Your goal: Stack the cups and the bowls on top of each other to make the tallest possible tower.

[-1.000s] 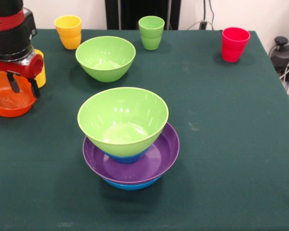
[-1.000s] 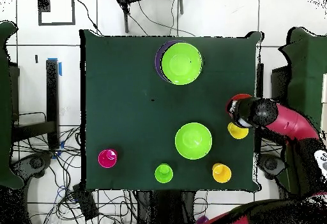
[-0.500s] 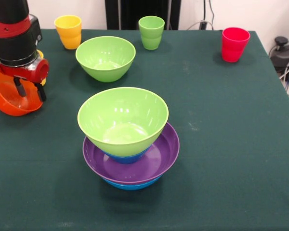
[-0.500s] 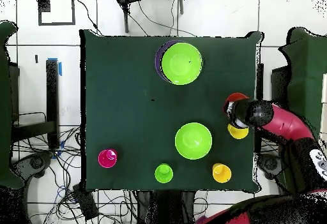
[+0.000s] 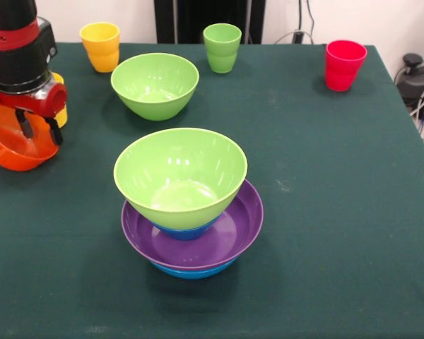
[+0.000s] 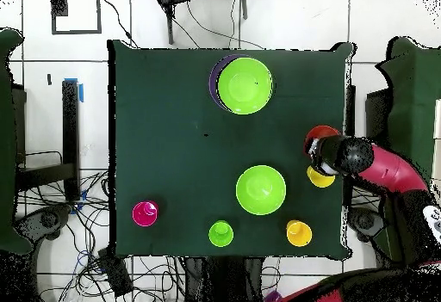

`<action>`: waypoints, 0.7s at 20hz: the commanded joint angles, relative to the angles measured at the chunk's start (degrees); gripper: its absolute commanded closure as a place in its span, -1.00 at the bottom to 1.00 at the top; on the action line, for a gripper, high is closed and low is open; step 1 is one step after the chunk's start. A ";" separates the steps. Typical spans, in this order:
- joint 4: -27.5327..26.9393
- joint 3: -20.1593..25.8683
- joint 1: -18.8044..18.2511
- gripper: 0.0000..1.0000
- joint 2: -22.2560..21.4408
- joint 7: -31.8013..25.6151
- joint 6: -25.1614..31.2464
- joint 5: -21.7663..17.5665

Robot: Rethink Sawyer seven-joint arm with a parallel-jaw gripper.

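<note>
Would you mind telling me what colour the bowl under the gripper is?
Orange; the small bowl beneath the gripper shows best in the front view.

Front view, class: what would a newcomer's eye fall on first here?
First, the tower near the table's middle: a light green bowl atop a small blue one, nested in a wide purple bowl over a large blue one. Next, the red and black arm at the left edge, its gripper at the tilted orange bowl.

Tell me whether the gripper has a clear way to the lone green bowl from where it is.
Probably yes. The gripper is at the orange bowl, and only bare table lies between it and the lone green bowl; its inside is empty.
</note>
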 commanded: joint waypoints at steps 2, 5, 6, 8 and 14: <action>4.81 5.15 -0.77 -1.00 -3.87 -10.75 -0.03 -4.13; 5.91 5.44 -1.21 -1.00 -5.60 -11.16 0.97 -3.80; 6.38 5.48 -1.35 -1.00 -6.12 -11.16 1.09 -3.74; 7.01 5.54 -1.60 -1.00 -6.38 -11.04 0.83 -3.91; 6.15 5.87 -1.67 -1.00 -4.77 -10.72 0.00 -4.55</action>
